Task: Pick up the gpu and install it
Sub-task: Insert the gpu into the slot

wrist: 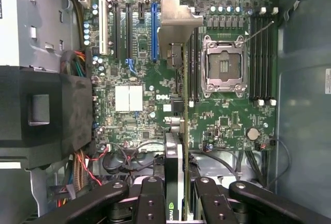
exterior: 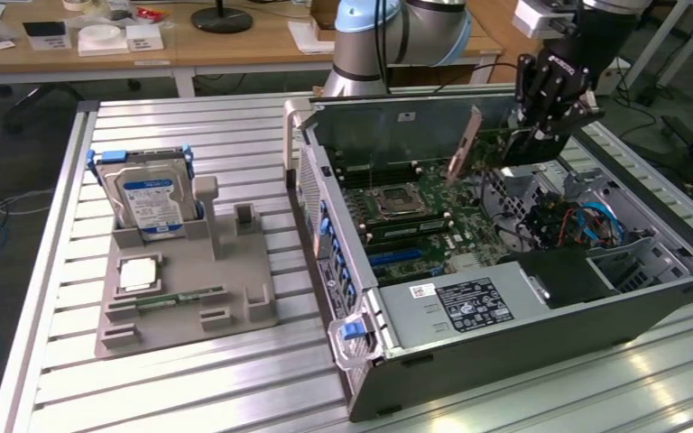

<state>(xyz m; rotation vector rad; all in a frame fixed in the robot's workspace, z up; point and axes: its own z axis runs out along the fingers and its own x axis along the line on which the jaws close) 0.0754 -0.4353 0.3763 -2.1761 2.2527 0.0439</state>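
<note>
The gpu (exterior: 497, 146) is clamped between the fingers of the gripper (exterior: 540, 126), held on edge above the open computer case (exterior: 540, 347) and its motherboard (exterior: 443, 225). In the exterior view the green board juts out sideways from the gripper, with the metal end bracket at the end farthest from the fingers. In the wrist view the gpu (wrist: 174, 154) is seen edge-on, running straight out from between the fingers (wrist: 150, 198) of the gripper (wrist: 178, 195). Its bracket tip hangs between the blue expansion slot (wrist: 153, 27) and the processor socket (wrist: 223, 69). Well away from the gripper, a hard drive (exterior: 148, 194) stands in a grey holder (exterior: 190, 298) on the tabletop (exterior: 202, 388).
</note>
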